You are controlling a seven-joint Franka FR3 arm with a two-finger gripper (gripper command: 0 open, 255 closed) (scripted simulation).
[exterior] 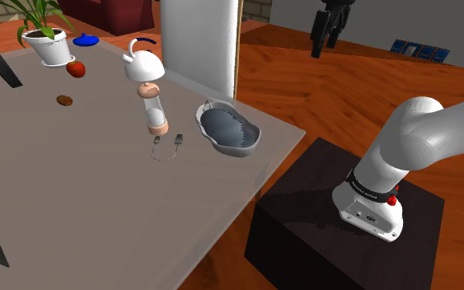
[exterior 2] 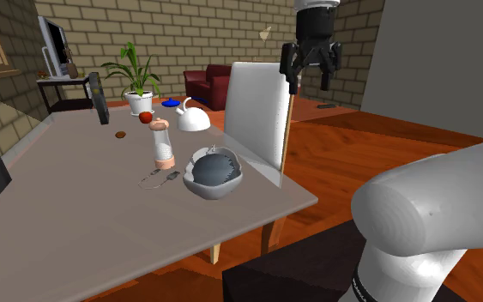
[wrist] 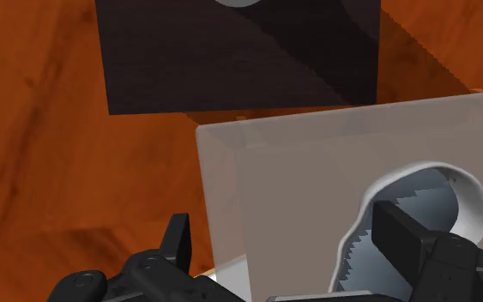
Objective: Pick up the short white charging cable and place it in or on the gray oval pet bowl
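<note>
Currently the tool [exterior 2: 310,82], spread and empty, hangs high above the tabletop [exterior: 98,214], the white cable [exterior: 168,149] lying far below, just beyond the bowl [exterior: 232,133].

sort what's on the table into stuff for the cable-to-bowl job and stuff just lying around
For the job: white charging cable, gray pet bowl, gripper.
Lying about: white teapot, potted plant, red apple, pinkish bottle.

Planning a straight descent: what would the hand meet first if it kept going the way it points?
Probably the bare grey table top near its corner, just beside the pet bowl; depth is unclear, but nothing shows in between.
</note>
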